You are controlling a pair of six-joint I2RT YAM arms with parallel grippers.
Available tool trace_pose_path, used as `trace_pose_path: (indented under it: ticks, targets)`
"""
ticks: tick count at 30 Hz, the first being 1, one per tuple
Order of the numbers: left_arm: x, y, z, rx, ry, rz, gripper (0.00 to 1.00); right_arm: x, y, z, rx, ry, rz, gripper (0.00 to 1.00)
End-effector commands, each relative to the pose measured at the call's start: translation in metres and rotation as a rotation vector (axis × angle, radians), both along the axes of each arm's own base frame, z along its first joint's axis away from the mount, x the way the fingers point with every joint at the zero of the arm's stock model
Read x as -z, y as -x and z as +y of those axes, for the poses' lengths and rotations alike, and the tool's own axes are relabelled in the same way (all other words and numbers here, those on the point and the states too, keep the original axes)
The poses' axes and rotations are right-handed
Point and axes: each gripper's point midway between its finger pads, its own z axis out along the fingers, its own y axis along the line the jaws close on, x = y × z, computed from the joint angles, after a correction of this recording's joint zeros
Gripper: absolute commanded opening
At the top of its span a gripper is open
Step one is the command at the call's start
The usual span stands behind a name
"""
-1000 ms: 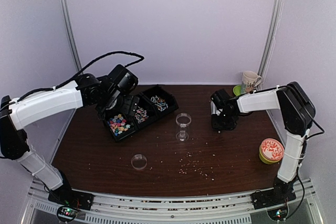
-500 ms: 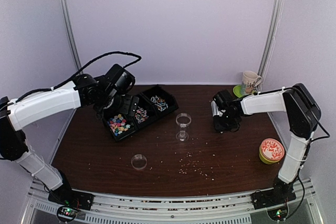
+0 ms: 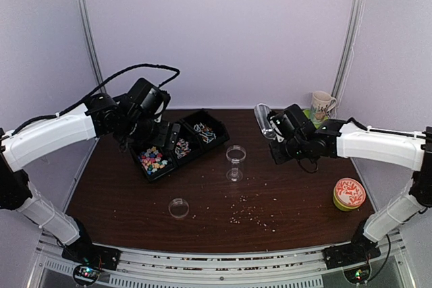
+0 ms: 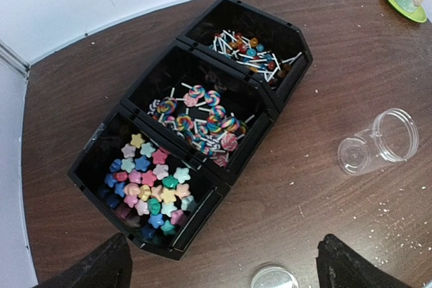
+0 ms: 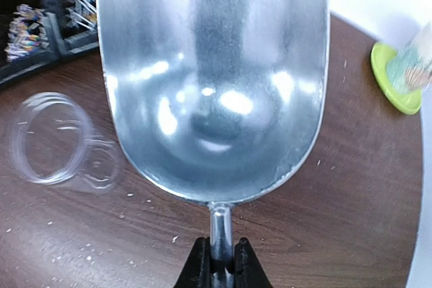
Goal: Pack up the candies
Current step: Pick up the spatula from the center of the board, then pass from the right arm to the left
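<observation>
Black bins (image 4: 266, 102), candies (image 4: 150, 187) inside, clear jar (image 4: 378, 143) near

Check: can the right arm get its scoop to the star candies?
Probably not cleanly: the open left claw hangs just over the candies, so the scoop in the right claw would likely meet it.

White arm shells (image 3: 57, 133), black joints (image 3: 145, 96), looped black cable (image 3: 128, 72) (left arm), matte black fingers (image 5: 196, 266)
</observation>
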Motion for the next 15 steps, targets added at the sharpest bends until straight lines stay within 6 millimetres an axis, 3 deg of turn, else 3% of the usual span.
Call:
trace_pose_path:
  ticks: [1,6,15]
  targets:
    - [-0.019,0.003,-0.024,0.109,0.113,-0.01,0.97,-0.045,0.016,-0.001,-0.052,0.068,-0.17,0.0]
    - [-0.025,0.013,-0.047,0.237,0.197,-0.004,0.95,-0.071,0.04,0.02,-0.146,0.095,-0.259,0.0]
    - [-0.045,0.043,-0.083,0.482,0.359,0.021,0.86,-0.068,0.072,0.047,-0.263,0.299,-0.343,0.0]
